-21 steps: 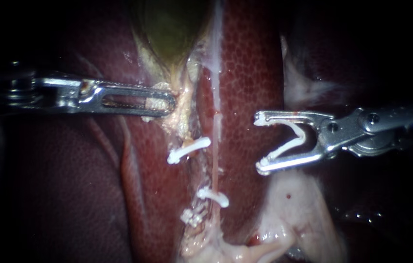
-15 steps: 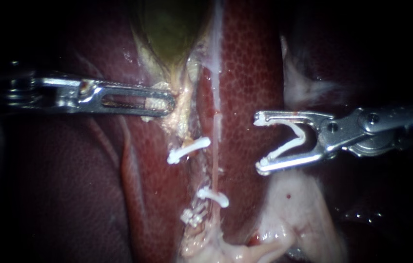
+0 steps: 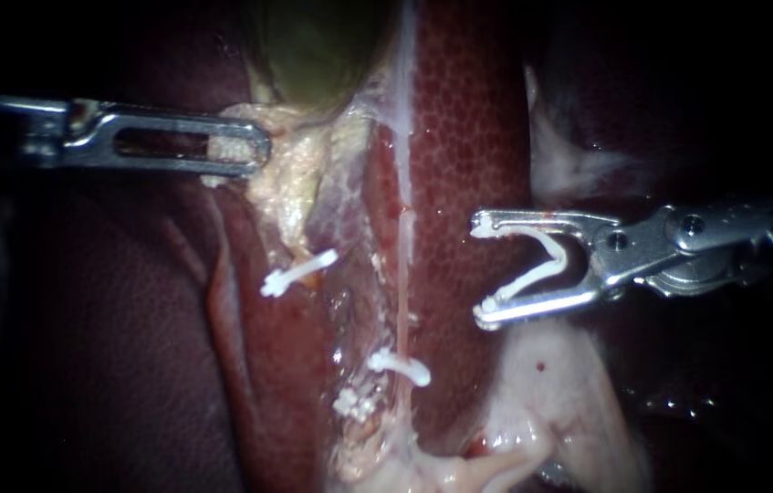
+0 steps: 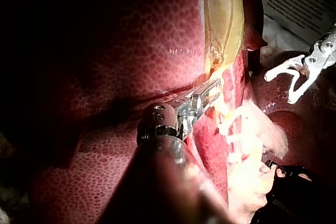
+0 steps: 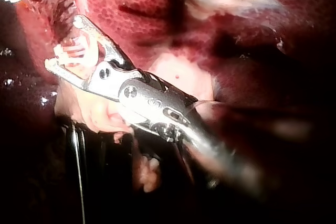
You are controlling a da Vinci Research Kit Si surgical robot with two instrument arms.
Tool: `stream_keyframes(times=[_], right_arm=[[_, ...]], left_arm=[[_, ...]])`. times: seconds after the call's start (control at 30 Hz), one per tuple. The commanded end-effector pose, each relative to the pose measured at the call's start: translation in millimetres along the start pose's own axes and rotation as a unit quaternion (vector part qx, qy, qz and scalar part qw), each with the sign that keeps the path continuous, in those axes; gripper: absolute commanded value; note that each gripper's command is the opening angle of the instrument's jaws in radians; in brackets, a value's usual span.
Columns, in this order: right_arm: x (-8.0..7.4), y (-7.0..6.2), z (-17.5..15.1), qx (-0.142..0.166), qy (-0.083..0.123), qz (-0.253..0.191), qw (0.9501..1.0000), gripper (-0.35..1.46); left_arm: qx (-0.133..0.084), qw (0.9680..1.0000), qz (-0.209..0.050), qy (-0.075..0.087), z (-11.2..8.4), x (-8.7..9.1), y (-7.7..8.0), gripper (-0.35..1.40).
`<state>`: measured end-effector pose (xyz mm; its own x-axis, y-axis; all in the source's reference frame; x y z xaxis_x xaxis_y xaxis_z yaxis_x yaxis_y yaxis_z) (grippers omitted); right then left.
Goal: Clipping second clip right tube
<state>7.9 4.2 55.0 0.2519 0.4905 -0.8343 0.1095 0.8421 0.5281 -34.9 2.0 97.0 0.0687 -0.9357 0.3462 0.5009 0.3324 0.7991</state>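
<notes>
The left end effector (image 3: 256,152), clamped on pale fatty tissue (image 3: 290,183), has hauled it toward ten o'clock, clearing the thin pink right tube (image 3: 402,301) for the right end effector (image 3: 479,269), spread wide holding a white V-shaped clip (image 3: 527,281) at its three o'clock.

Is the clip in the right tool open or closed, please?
Open: the clip forms a wide V in the right tool.
</notes>
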Motion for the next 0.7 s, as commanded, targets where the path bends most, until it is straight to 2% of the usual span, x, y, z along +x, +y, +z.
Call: stream_keyframes(times=[0.03,0.2,0.33,0.6,0.7], right_arm=[[0.0,0.0,0.1,0.0,0.0,0.002,1.0,0.6],[-0.8,-0.2,0.7,0.001,0.0,0.005,1.0,0.6],[-2.7,-0.1,1.9,0.0,-0.003,0.018,0.9998,0.6],[-9.3,1.1,5.3,-0.004,-0.048,0.058,0.9971,0.59],[-12.0,1.7,6.6,-0.008,-0.058,0.072,0.9957,0.58]], left_arm=[[-0.001,1.0,-0.001,0.0,-0.1,-0.1,0.0,-0.35],[-0.002,1.0,0.0,-0.001,-0.1,0.1,0.1,-0.35],[-0.002,1.0,0.0,-0.001,0.0,0.2,0.1,-0.35],[-0.002,1.0,0.0,-0.001,0.0,0.4,0.1,-0.35],[-0.002,1.0,0.0,-0.001,0.0,0.4,0.1,-0.35]])
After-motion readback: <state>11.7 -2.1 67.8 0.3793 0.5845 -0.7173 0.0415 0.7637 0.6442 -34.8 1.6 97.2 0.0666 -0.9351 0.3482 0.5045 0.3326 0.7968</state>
